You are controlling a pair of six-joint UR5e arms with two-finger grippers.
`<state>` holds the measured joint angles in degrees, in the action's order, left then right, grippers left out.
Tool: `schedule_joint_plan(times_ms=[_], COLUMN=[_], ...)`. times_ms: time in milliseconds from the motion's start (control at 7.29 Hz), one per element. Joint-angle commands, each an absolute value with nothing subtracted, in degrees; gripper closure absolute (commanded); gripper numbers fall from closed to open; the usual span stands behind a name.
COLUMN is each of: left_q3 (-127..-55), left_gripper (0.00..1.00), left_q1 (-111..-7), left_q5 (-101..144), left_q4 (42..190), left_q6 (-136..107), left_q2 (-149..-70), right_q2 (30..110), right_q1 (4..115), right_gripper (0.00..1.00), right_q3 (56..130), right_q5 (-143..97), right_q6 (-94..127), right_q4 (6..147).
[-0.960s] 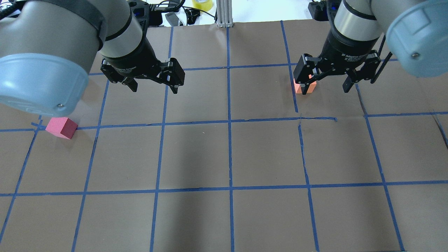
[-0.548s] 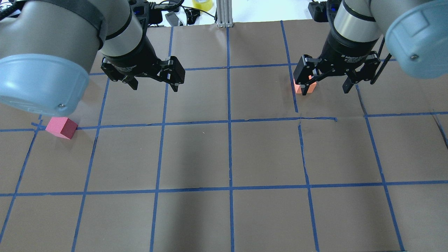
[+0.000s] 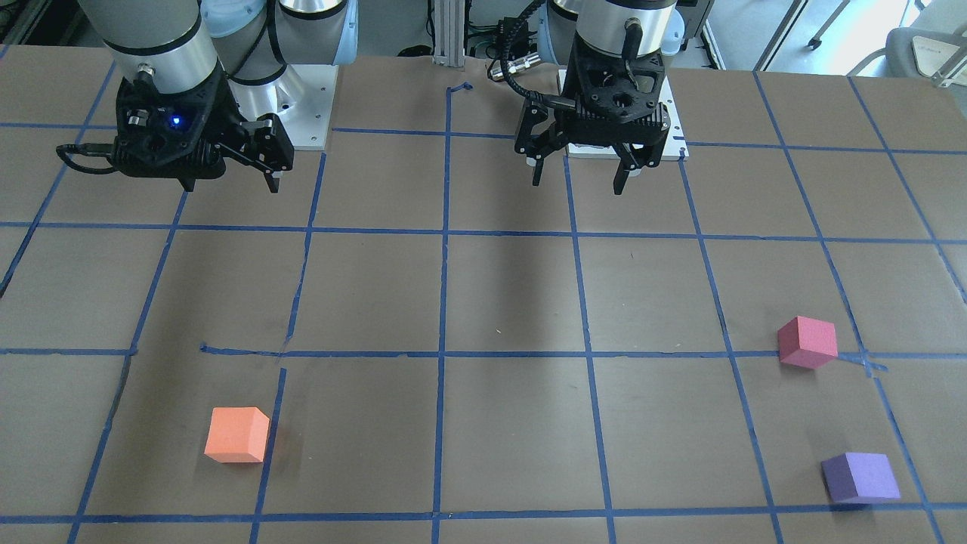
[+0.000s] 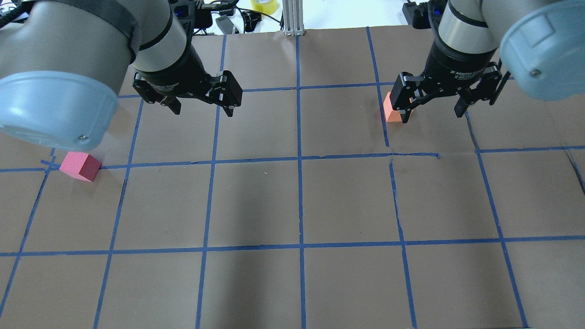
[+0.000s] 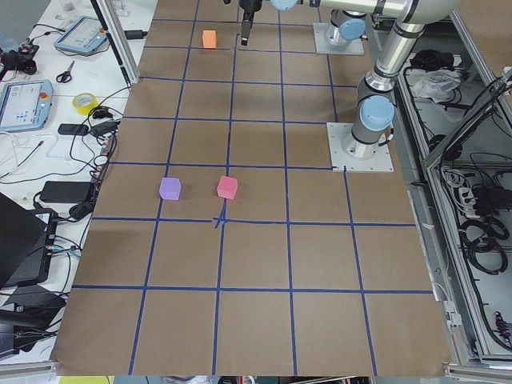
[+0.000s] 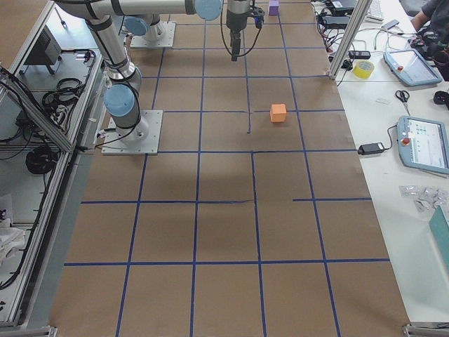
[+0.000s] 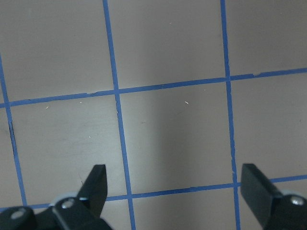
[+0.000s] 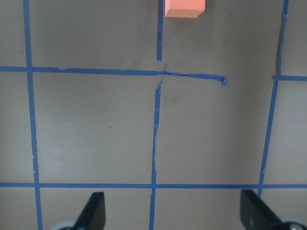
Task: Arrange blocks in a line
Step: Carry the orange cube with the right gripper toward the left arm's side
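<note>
The orange block lies on the table on my right side. In the overhead view a finger of my right gripper partly covers it, and it shows at the top of the right wrist view. The pinkish-red block and the purple block lie apart on my left side. The pinkish-red one shows in the overhead view, where the purple one is hidden by my left arm. My left gripper is open and empty, above bare table. My right gripper is open and empty, raised well above the table.
Brown paper with a blue tape grid covers the table. Cables, a yellow tape roll and a metal post sit beyond the far edge. Tablets and tools lie on the side bench.
My right gripper has drifted slightly to the right, uncovering more of the orange block. My left gripper has shifted slightly toward the far side. No block has moved.
</note>
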<state>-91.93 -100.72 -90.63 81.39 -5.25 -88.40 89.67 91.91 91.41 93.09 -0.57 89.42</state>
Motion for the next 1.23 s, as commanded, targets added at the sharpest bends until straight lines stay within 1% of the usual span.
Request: schedule_joint_plan(times_ms=[0, 274, 411, 685, 1097], left_q3=[-91.93, -92.02, -91.76, -91.67, -91.93], left_gripper=[0.0, 0.0, 0.0, 0.0, 0.0], left_q1=[-100.72, -100.81, -100.55, -100.55, -100.55], left_q5=[-90.7, -90.88, -90.79, -90.79, -90.62], left_q4=[81.47, 81.56, 81.39, 80.43, 75.61], left_q6=[-5.19, -5.01, -4.31, -4.13, -4.13], left_q2=[-88.33, -88.33, -88.24, -88.24, -89.99], right_q2=[85.71, 82.45, 79.48, 72.2, 64.45], right_q1=[91.5, 90.71, 89.49, 88.68, 88.07], right_gripper=[0.0, 0.0, 0.0, 0.0, 0.0], right_q3=[91.41, 91.41, 91.49, 91.49, 91.41], right_q5=[93.43, 93.87, 93.35, 93.51, 92.99], right_q6=[-0.71, -0.96, -0.79, -1.14, -1.14], right_q4=[95.58, 103.76, 104.93, 115.44, 124.6])
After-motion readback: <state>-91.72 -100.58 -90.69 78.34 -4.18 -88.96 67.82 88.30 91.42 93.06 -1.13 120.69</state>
